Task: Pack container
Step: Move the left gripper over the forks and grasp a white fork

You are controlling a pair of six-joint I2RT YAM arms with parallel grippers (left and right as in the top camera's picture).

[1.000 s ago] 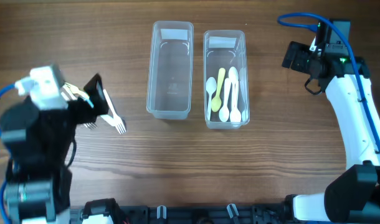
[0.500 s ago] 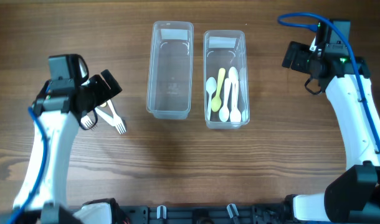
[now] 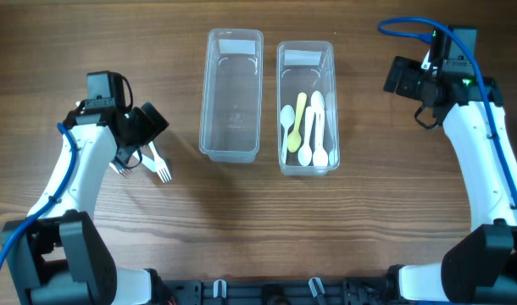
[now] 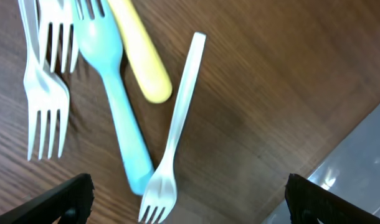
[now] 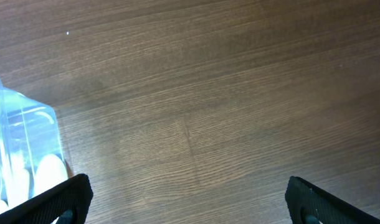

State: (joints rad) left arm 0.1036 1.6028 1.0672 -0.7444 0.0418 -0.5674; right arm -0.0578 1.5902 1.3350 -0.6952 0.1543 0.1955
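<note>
The wooden table carries two clear containers side by side toward its far edge, and some forks near its left edge.

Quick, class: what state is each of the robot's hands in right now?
Left hand: open, holding nothing, over the forks.
Right hand: open, holding nothing.

The left arm is white and bends up from its base, then leans in toward the middle. Its left gripper is black, and its two fingers are spread wide apart with nothing between them. The right arm stretches far up along its own side. The right gripper points inward, fingers wide apart too, holding nothing.
</note>
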